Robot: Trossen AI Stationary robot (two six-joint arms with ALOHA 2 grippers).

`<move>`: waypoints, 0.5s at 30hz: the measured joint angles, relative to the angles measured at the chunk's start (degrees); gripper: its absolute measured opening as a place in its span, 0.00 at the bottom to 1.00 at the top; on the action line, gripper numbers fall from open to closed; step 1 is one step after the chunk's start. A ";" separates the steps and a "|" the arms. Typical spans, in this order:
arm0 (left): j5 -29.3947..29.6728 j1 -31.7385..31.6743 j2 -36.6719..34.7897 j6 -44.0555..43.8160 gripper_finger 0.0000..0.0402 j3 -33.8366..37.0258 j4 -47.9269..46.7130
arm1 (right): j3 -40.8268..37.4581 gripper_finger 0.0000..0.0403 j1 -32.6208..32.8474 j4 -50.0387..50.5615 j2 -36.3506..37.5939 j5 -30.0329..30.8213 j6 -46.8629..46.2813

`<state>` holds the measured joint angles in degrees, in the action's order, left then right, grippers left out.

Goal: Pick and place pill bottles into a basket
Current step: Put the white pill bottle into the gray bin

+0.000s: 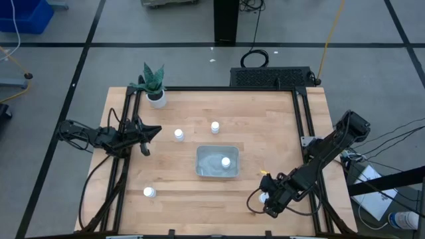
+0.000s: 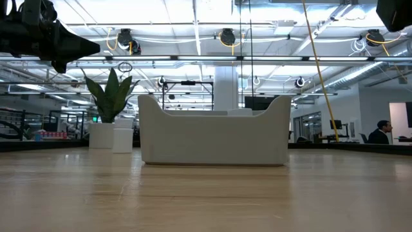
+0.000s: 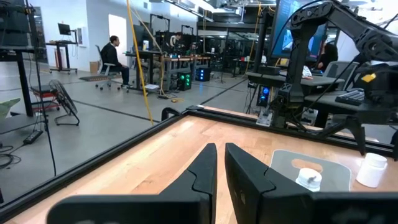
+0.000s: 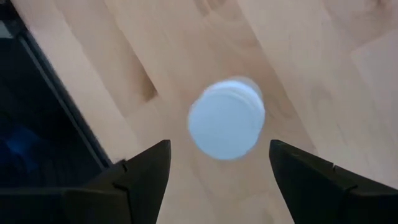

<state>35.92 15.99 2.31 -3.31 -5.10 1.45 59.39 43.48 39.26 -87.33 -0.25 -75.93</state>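
Observation:
The basket (image 1: 207, 155), a pale shallow tray, sits mid-table with one pill bottle (image 1: 226, 162) standing in it; the left wrist view shows both, basket (image 3: 323, 165) and bottle (image 3: 309, 179). Three more white bottles stand on the wood (image 1: 178, 135) (image 1: 215, 127) (image 1: 149, 192). My right gripper (image 1: 267, 204) hangs open near the table's front right, pointing steeply down over another bottle (image 4: 227, 118). Its fingers (image 4: 149, 165) stand on either side of and above that bottle's cap, apart from it. My left gripper (image 1: 145, 137) waits shut at the left edge, held level.
A white pot with a green plant (image 1: 154, 89) stands at the far left corner. A black frame rail (image 1: 307, 126) runs along the table's right edge, close to my right arm. Bare wood lies between the basket and the front edge.

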 joint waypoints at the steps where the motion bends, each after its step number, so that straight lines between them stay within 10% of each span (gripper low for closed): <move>1: 0.00 0.00 0.00 0.00 0.09 0.00 -0.02 | -0.39 0.66 0.00 -0.46 0.00 0.04 -0.07; 15: 0.00 0.00 0.01 0.04 0.09 0.00 0.00 | -0.84 0.65 -2.09 -1.85 0.00 0.13 3.17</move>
<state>35.92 15.99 2.32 -3.27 -5.10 1.45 58.54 41.40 37.41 -87.33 -0.12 -72.75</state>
